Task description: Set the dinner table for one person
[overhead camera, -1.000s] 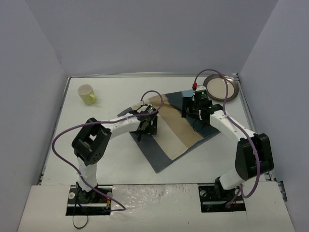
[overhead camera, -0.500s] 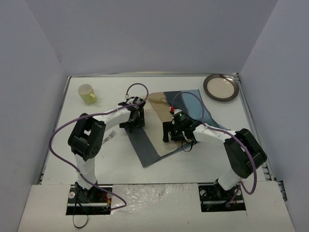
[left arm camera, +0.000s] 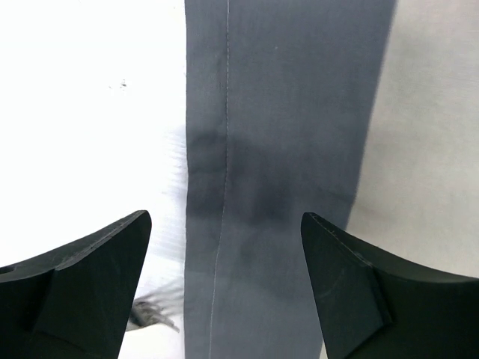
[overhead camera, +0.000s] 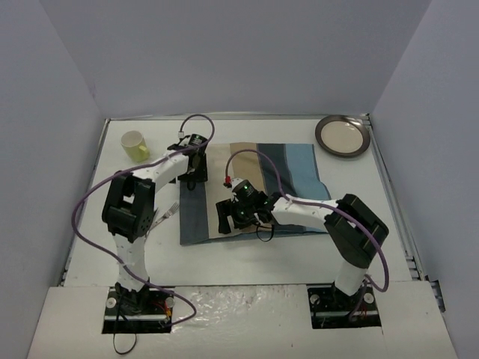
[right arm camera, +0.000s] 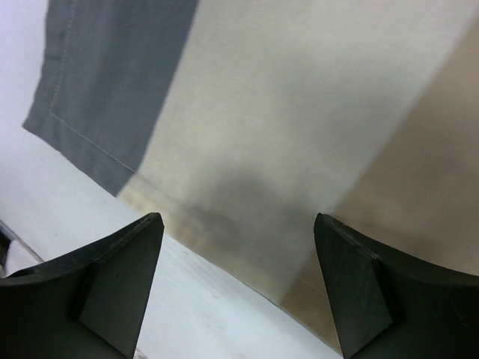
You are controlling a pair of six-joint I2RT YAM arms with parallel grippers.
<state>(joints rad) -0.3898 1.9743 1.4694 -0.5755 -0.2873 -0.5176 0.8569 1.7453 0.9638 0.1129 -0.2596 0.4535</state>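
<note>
1. Now filling the whole floor between lavender-grey walls: the white bench, under both arms.
2. Spread flat across its middle, a striped placemat with bands of dark grey, beige, tan, slate and blue from left to right.
3. Left claw: fingers wide apart and gripping nothing, poised above the dark grey band, right by the placemat's left hem. Near the far-left corner of the cloth in the top view.
4. Right claw: likewise gaping and empty, over the placemat's near edge close to where beige meets tan, towards the near-left corner.
5. Fork: on bare bench just left of the placemat, beside the left arm, with its tines showing low in the left wrist view.
6. Yellow-green cup: upright towards the far-left corner, well apart from the cloth.
7. Round plate: in the far-right corner, near the placemat's far-right corner but not touching it.
</note>
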